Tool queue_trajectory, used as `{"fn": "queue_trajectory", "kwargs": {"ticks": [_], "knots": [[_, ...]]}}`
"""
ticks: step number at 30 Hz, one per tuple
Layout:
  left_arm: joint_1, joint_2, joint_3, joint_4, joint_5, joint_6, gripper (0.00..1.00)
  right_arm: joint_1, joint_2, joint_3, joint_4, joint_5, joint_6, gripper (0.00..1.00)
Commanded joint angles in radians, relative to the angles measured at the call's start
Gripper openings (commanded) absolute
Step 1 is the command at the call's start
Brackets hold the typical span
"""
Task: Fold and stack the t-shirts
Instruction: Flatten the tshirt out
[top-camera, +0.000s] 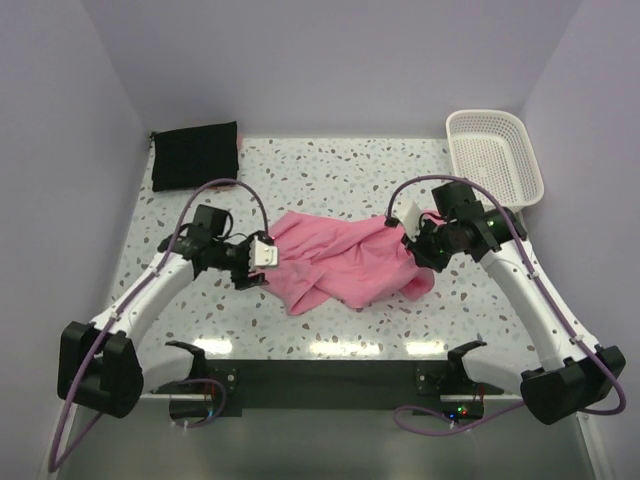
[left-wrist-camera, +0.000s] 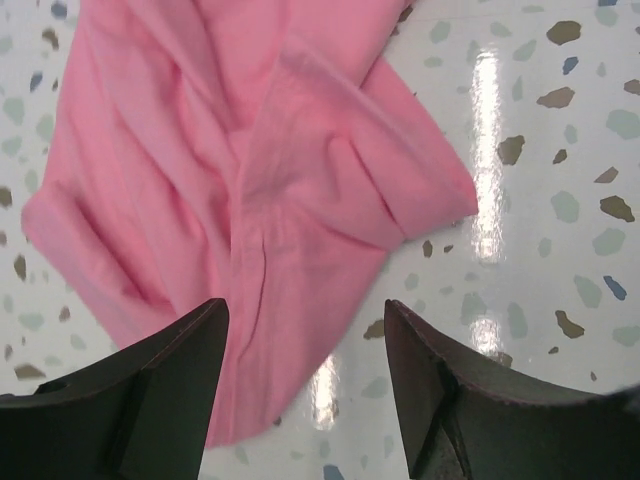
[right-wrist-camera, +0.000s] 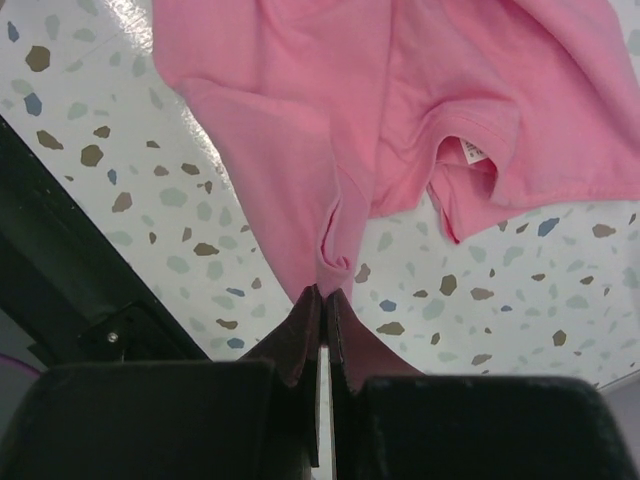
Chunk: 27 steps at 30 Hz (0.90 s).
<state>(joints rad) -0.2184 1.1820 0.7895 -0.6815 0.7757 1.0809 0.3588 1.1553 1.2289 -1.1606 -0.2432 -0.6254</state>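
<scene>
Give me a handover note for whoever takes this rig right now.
Left hand: open, over the left edge of the pink t-shirt, gripping nothing.
Right hand: shut on a pinch of that shirt's right side.
Pink t-shirt: crumpled and unfolded, mid-table.
Black t-shirt: folded rectangle, far left corner.
Done: black one folded.
Left: spread and fold the pink one, then stack the two.

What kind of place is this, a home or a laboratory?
Probably a laboratory test booth: two robot arms mounted on a speckled table, plain walls on three sides, one pink t-shirt between the arms.
</scene>
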Motion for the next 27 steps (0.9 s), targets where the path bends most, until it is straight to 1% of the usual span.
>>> {"fn": "queue_trajectory", "kwargs": {"ticks": [1, 2, 3, 4, 6, 7, 9, 10, 11, 12, 13, 14, 17, 19, 20, 22, 27], "knots": [[-0.155, -0.009, -0.015, 0.184, -0.025, -0.004, 0.69, -0.001, -0.028, 0.007, 0.033, 0.041, 0.001, 0.00], [-0.195, -0.005, -0.025, 0.212, -0.068, -0.009, 0.69, -0.003, -0.028, 0.006, 0.038, 0.042, 0.015, 0.00], [-0.252, -0.002, -0.026, 0.233, -0.070, 0.008, 0.69, -0.001, -0.026, 0.004, 0.041, 0.041, 0.019, 0.00], [-0.271, 0.016, -0.024, 0.247, -0.063, 0.040, 0.68, -0.003, -0.026, 0.003, 0.044, 0.039, 0.026, 0.00], [-0.304, 0.047, 0.013, 0.223, -0.029, 0.208, 0.68, -0.001, -0.025, 0.000, 0.044, 0.039, 0.039, 0.00], [-0.312, 0.094, 0.033, 0.153, -0.013, 0.379, 0.68, -0.003, -0.022, 0.000, 0.042, 0.042, 0.044, 0.00], [-0.328, 0.152, 0.114, 0.070, -0.010, 0.549, 0.68, -0.003, -0.019, 0.000, 0.042, 0.042, 0.056, 0.00], [-0.332, 0.212, 0.143, 0.003, -0.018, 0.668, 0.68, -0.001, -0.014, -0.002, 0.044, 0.044, 0.061, 0.00], [-0.335, 0.243, 0.205, -0.028, -0.024, 0.719, 0.67, -0.001, -0.011, -0.002, 0.045, 0.047, 0.072, 0.00], [-0.341, 0.299, 0.235, -0.058, -0.033, 0.769, 0.67, -0.003, -0.009, 0.000, 0.045, 0.048, 0.076, 0.00], [-0.343, 0.324, 0.264, -0.103, -0.053, 0.850, 0.66, -0.003, -0.008, 0.000, 0.045, 0.050, 0.081, 0.00], [-0.348, 0.349, 0.318, -0.121, -0.059, 0.882, 0.66, -0.001, -0.006, 0.001, 0.044, 0.058, 0.088, 0.00], [-0.357, 0.418, 0.394, -0.182, -0.084, 1.010, 0.65, -0.003, -0.008, 0.000, 0.052, 0.064, 0.098, 0.00], [-0.372, 0.451, 0.419, -0.238, -0.098, 1.076, 0.65, -0.001, -0.008, 0.000, 0.056, 0.073, 0.099, 0.00], [-0.383, 0.462, 0.441, -0.260, -0.116, 1.140, 0.65, -0.001, -0.008, 0.003, 0.056, 0.074, 0.101, 0.00], [-0.395, 0.484, 0.456, -0.298, -0.136, 1.198, 0.65, -0.001, -0.008, 0.003, 0.059, 0.079, 0.102, 0.00], [-0.438, 0.525, 0.487, -0.351, -0.179, 1.261, 0.66, -0.001, -0.002, 0.000, 0.062, 0.078, 0.128, 0.00]]}}
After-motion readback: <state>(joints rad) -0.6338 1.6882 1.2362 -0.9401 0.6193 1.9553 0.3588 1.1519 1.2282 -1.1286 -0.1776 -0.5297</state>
